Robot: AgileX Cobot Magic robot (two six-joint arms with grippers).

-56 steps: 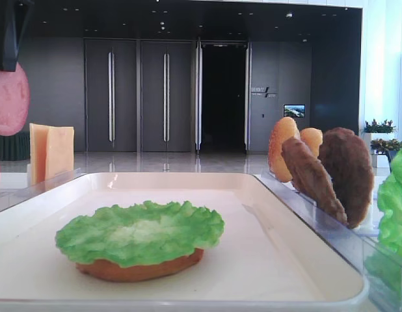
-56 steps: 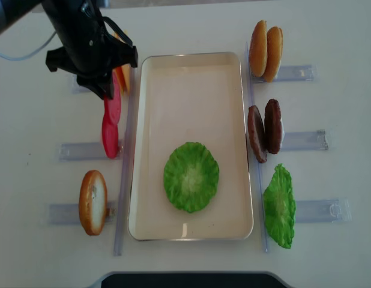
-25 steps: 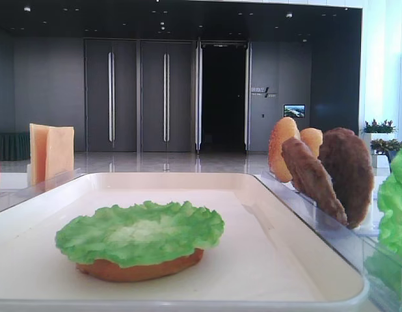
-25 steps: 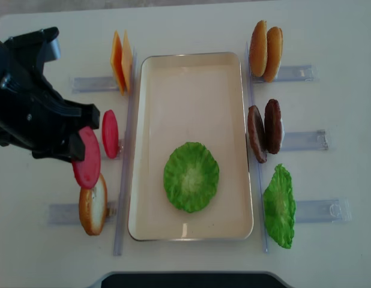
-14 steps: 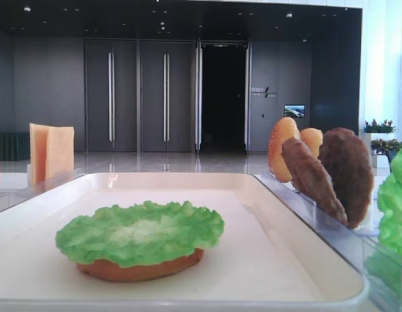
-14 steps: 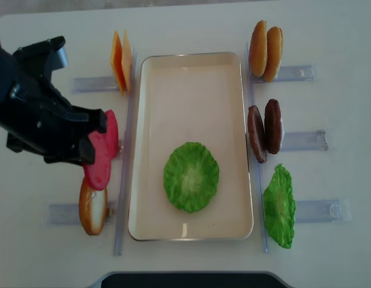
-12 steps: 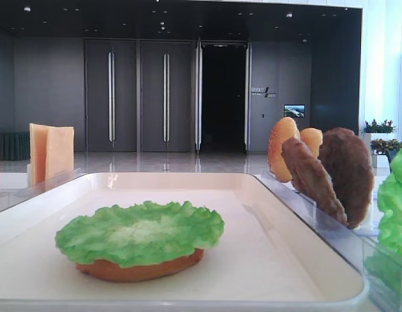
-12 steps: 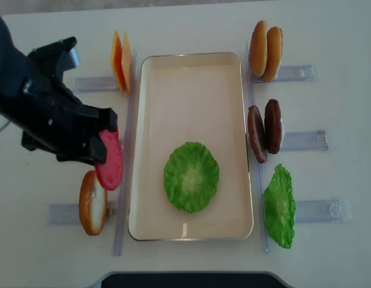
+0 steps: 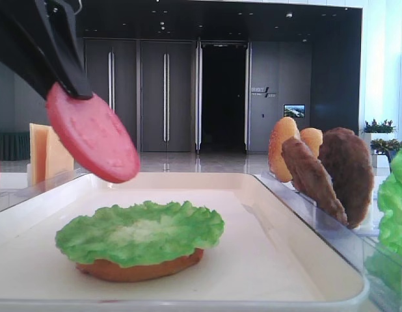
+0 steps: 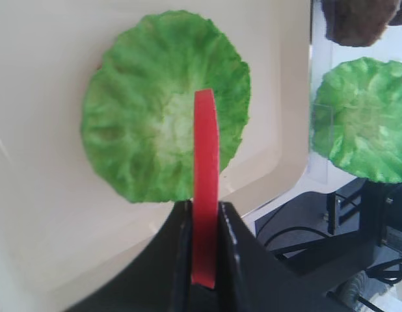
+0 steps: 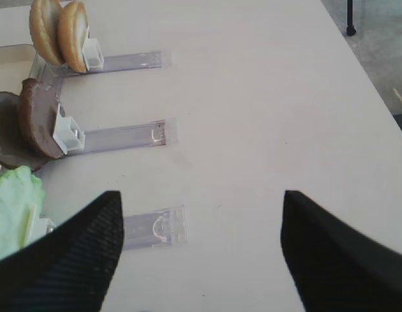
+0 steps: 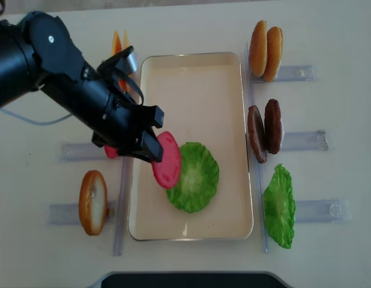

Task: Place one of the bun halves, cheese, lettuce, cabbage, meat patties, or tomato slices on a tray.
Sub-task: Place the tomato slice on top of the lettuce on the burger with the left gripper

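My left gripper [image 12: 151,150] is shut on the edge of a red tomato slice [image 12: 166,159], held tilted above the cream tray [image 12: 191,78]. The slice hangs just left of and partly over a green lettuce leaf [image 12: 196,177] that lies on an orange-brown bun base [image 9: 139,268] on the tray. In the left wrist view the slice [image 10: 205,156] stands edge-on between the black fingers [image 10: 178,227], over the lettuce [image 10: 142,143]. My right gripper [image 11: 201,221] is open above bare table, nothing between its fingers [image 11: 77,253].
Clear holders flank the tray. On the right stand two bun halves [image 12: 266,51], two meat patties [image 12: 265,129] and a second lettuce leaf [image 12: 279,206]. On the left are cheese slices [image 9: 50,153], another tomato slice [image 12: 110,152] and a bun half [image 12: 92,201].
My left gripper has carried the tomato slice rightward, from left of the tray to over it beside the lettuce. The slice has come into the high exterior view.
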